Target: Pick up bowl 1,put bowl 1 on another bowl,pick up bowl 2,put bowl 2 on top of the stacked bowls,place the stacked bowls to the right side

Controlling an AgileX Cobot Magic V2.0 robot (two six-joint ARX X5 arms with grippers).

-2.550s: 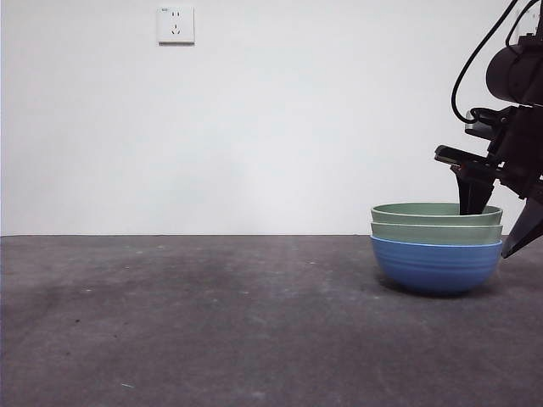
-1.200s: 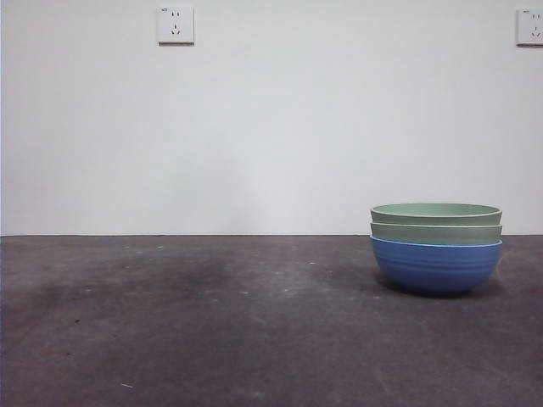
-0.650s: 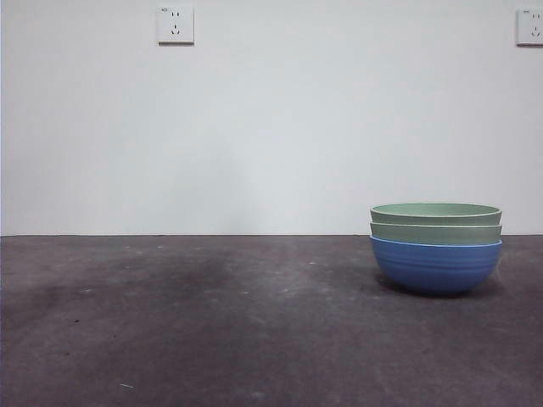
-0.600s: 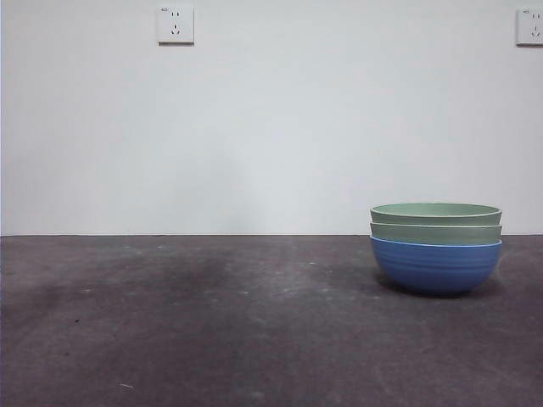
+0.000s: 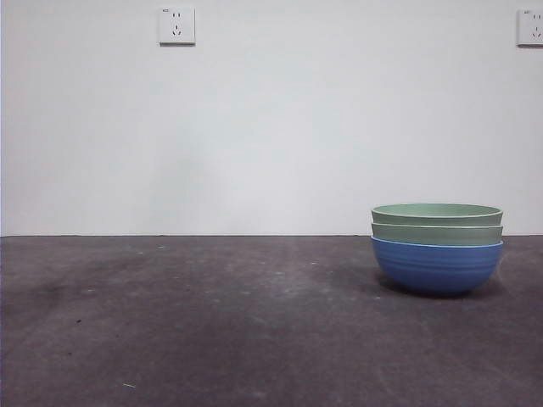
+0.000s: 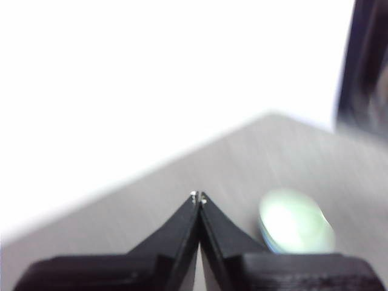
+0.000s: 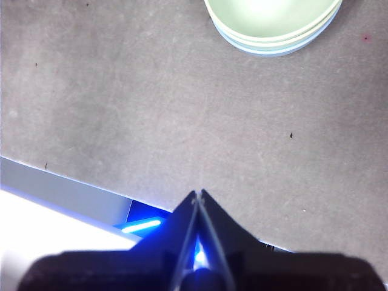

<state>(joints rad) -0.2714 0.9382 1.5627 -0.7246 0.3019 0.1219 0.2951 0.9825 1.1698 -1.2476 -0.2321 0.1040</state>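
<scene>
Over on the right side of the dark grey, scuffed table (image 5: 212,322), a nested set of three ribbed round bowls (image 5: 436,246) is sitting upright, nothing touching it. The single blue round bowl (image 5: 436,264) is resting on the tabletop at the bottom, and two pale green bowls are sitting inside it, one in the other, their rims showing as two pale bands above the blue. The top pale green bowl (image 5: 436,212) is lying level, its mouth facing up.

Neither arm is showing in the front view. The left gripper (image 6: 198,197) is hanging well away from the stack, its two black jaws pressed together at the tips and pinching nothing; in its blurred wrist view the bowls (image 6: 296,221) are appearing as a pale green oval on the grey surface beyond the jaw tips. The right gripper (image 7: 197,195) is hovering over bare tabletop, its jaws likewise closed tip to tip with nothing between them, and the stack (image 7: 273,24) is lying well apart from it, seen from above.

Behind the table a plain white wall (image 5: 280,136) is carrying two white electrical sockets, one (image 5: 176,25) high on the left and one (image 5: 529,27) at the right edge.
</scene>
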